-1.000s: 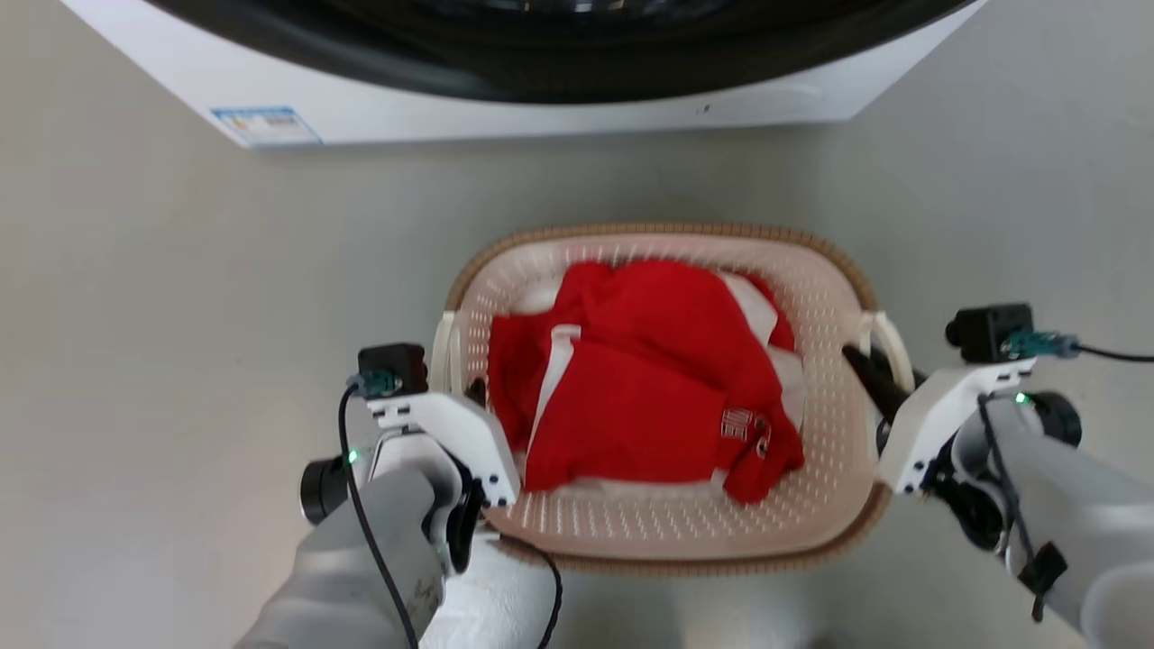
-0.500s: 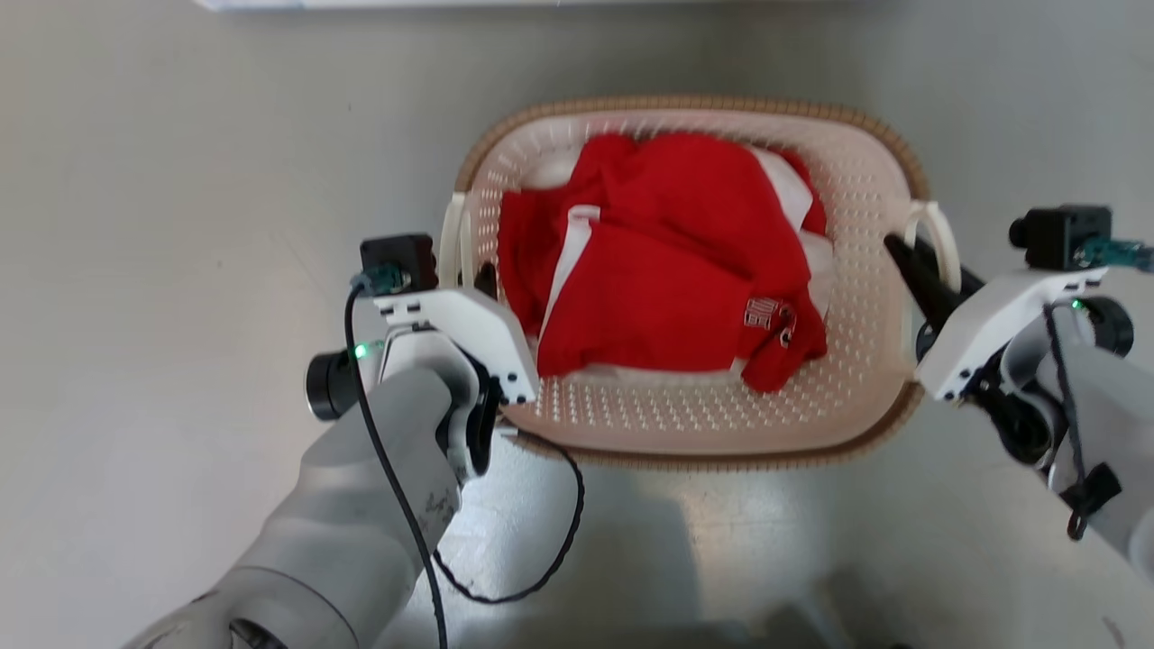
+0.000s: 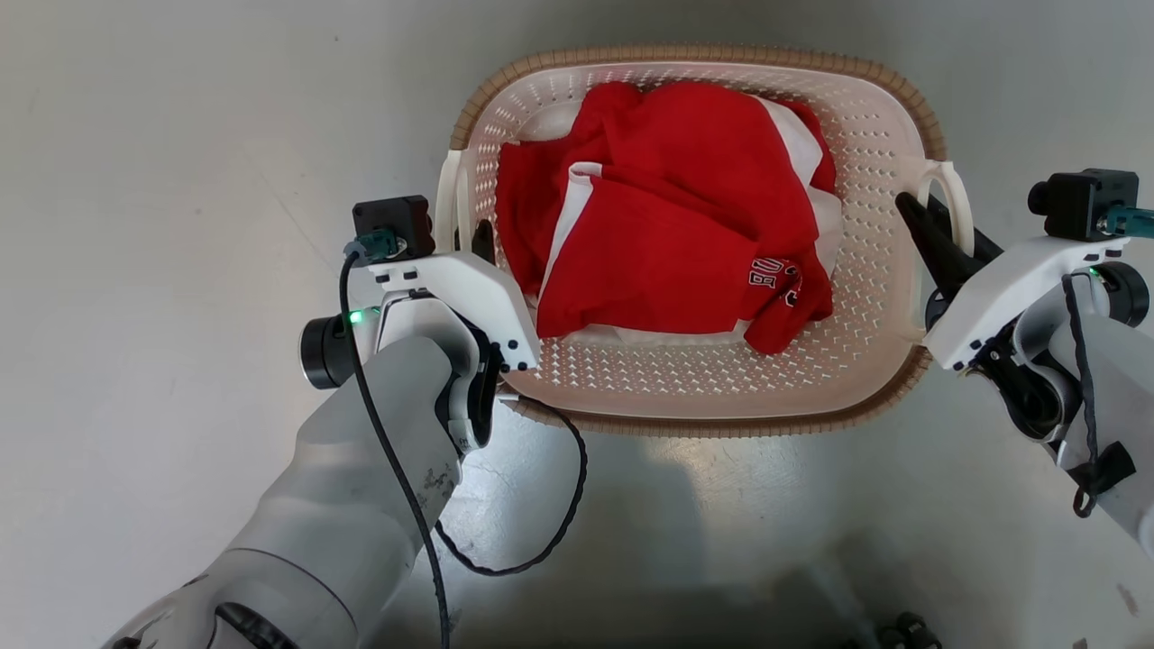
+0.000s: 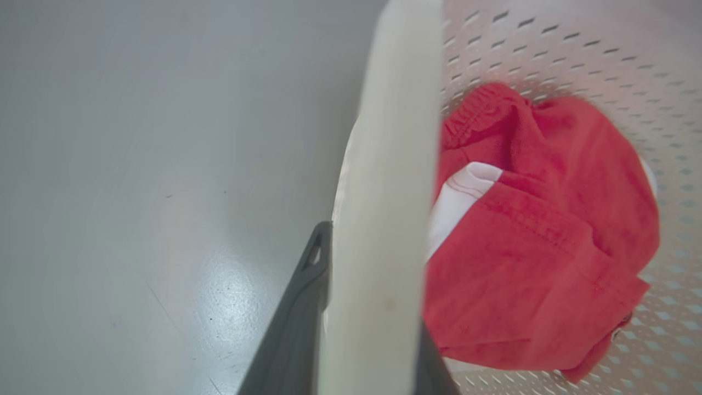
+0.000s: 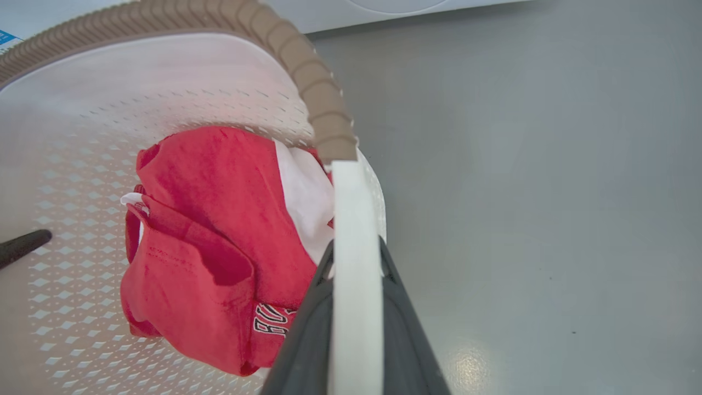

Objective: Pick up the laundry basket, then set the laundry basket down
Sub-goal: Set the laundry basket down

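Holds the basket (image 3: 865, 297) by both handles, with jaws squeezed narrow on the left handle (image 4: 384, 219) and the right handle (image 5: 354, 285). Looks bigger from the head than a second ago, but has been lowered. Still to set down.

floor (image 3: 180, 180) is open all around the basket (image 3: 703, 397). inside, red clothes (image 3: 667, 243) cover most of the bottom; only bare strips along the near and right walls are free.
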### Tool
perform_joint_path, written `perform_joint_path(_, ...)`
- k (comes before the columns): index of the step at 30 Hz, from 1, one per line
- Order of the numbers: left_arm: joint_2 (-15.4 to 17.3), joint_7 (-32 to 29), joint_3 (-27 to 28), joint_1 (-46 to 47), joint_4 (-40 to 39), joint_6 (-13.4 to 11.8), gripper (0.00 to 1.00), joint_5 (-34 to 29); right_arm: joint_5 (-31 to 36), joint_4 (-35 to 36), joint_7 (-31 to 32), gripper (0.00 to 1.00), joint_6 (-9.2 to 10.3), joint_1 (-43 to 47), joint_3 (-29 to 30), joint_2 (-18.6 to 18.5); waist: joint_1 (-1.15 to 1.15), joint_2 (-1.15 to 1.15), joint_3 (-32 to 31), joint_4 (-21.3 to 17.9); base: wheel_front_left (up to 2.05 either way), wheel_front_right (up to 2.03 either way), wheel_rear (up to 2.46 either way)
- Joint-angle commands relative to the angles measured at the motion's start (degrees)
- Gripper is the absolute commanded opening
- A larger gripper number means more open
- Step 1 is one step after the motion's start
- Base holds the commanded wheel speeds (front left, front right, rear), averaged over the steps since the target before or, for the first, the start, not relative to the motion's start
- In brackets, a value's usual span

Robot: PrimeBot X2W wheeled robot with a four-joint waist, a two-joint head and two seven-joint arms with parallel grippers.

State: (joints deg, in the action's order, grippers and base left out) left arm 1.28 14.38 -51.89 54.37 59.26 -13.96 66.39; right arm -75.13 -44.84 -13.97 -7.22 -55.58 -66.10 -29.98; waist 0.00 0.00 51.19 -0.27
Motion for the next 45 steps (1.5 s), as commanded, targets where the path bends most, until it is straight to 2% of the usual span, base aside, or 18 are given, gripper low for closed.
perform_joint_path(1, 1.6, 0.62, 2.01, 0.45, -0.55, -0.84, 0.0, -0.08, 0.47, 0.12, -1.02, 0.0, -0.26, 2.73, 0.0, -2.17, 0.0, 0.0, 0.78, -0.39, 0.0, 0.0, 0.0)
perform_joint_path(19, 1.6, 0.62, 2.14, 0.66, -2.05, -1.51, 0.0, -0.81, 2.51, 1.37, -1.03, 0.0, -0.26, 3.52, 3.4, -1.99, 0.0, 0.0, 3.64, 0.43, 0.0, 0.0, 0.0)
perform_joint_path(20, 1.6, 0.62, 2.16, 0.62, -2.09, -1.48, 0.24, -0.73, 2.64, 1.28, -1.03, 0.07, -0.26, 3.63, 3.54, -1.99, 0.0, 0.0, 3.61, 0.48, 0.0, 0.0, 0.0)
perform_joint_path(21, 1.6, 0.62, 2.17, 0.54, -2.08, -1.4, 0.49, -0.63, 2.77, 1.13, -1.03, 0.38, -0.26, 3.7, 3.76, -1.95, 0.0, 0.0, 3.61, 0.51, 0.0, 0.0, 0.0)
perform_joint_path(22, 1.6, 0.62, 2.18, 0.49, -2.0, -1.27, 1.0, -0.54, 2.93, 1.0, -1.03, 0.83, -0.26, 3.76, 4.04, -1.89, 0.0, 0.0, 3.6, 0.54, 0.0, 0.0, 0.0)
perform_joint_path(23, 1.6, 0.62, 2.07, 0.39, -1.84, -1.15, 1.0, -0.37, 3.1, 0.9, -1.03, 1.0, -0.26, 3.84, 4.27, -1.78, 0.0, 0.0, 3.57, 0.53, 0.0, 0.0, 0.0)
perform_joint_path(35, 1.6, 0.62, 0.63, 1.0, -0.99, -1.38, 1.0, 1.4, 5.6, 0.17, -1.03, 1.0, -0.26, 4.78, 7.26, -0.64, 0.0, 0.0, 3.17, 0.3, 0.0, 0.0, 0.0)
perform_joint_path(45, 1.6, 0.62, 5.1, -0.28, -1.69, -0.52, 1.0, -4.03, 6.61, 0.13, -1.03, 1.0, -0.26, 6.32, 8.97, 0.83, 0.0, 0.0, 0.1, -0.56, 0.0, 0.0, 0.0)
